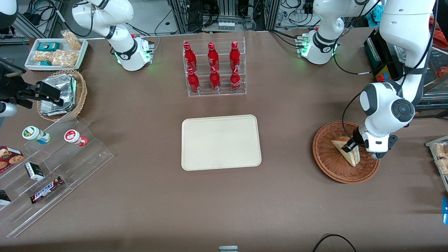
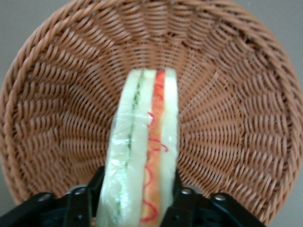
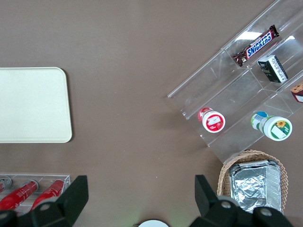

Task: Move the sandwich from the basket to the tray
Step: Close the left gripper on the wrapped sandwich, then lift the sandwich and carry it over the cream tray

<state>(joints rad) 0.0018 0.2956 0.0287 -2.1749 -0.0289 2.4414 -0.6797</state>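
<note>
reddish-brown wicker rings the whole scene at the working arm's end of the table: the basket (image 1: 346, 152) sits there with the sandwich (image 1: 346, 149) in it, and the gripper (image 1: 348, 145) is down inside the bowl. in the left wrist view the black fingers (image 2: 83, 201) press against both bread faces of the clear-wrapped sandwich (image 2: 144, 156), so the gripper is closed on it, with the red and green filling edge turned up toward the camera. whether the wedge has left the weave (image 2: 227, 104) cannot be told.

the step in hand looks like the grasp, or the very start of the lift. the next move calls for a straight rise until the lowest corner of the sandwich clears the basket rim, then a sideways carry toward the middle of the table, where the cream tray (image 1: 221, 142) lies bare.

the path between basket and tray is plain brown table (image 1: 290, 196) with nothing standing on it. the rack of red bottles (image 1: 214, 68) stands farther from the front camera than the tray, apart from that line. the tray's rim is low, so a modest height should pass it. the wrap looks slick, and a soft wedge may slip or squash if squeezed hard.
</note>
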